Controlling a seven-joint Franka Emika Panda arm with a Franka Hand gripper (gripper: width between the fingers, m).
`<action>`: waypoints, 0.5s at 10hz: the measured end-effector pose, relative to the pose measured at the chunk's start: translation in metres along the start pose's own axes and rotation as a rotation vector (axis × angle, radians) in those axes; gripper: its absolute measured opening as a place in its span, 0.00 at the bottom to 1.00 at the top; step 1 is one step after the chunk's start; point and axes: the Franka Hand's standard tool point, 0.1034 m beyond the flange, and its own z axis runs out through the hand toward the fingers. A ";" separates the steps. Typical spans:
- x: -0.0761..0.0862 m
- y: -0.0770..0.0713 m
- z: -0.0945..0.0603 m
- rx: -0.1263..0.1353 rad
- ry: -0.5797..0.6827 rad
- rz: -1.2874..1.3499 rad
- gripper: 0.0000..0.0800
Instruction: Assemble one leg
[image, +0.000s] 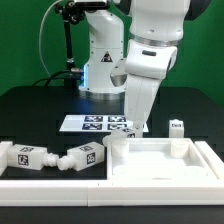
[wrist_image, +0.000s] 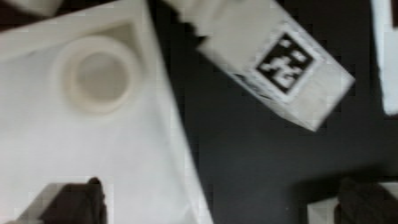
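My gripper (image: 134, 124) hangs low over the far left corner of the white tabletop panel (image: 160, 165). In the wrist view the gripper (wrist_image: 214, 206) is open and empty, with one dark fingertip (wrist_image: 71, 204) over the panel (wrist_image: 54, 130) and the other over the black table. The panel's round screw hole (wrist_image: 98, 78) shows near its corner. One white leg (wrist_image: 267, 55) with a square tag lies on the table just beyond the panel's edge, apart from the fingers. Two more legs (image: 25, 155) (image: 80, 157) lie at the exterior view's left, and one leg (image: 177, 126) stands behind the panel.
The marker board (image: 103, 123) lies on the black table behind the gripper. The robot's base (image: 100, 60) stands at the back. A white rim (image: 60, 188) runs along the front of the table.
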 end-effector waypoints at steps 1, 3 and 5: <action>0.000 0.004 0.000 0.010 0.006 -0.009 0.81; 0.000 0.003 0.002 0.011 0.004 0.021 0.81; 0.002 0.001 0.002 0.010 0.005 0.210 0.81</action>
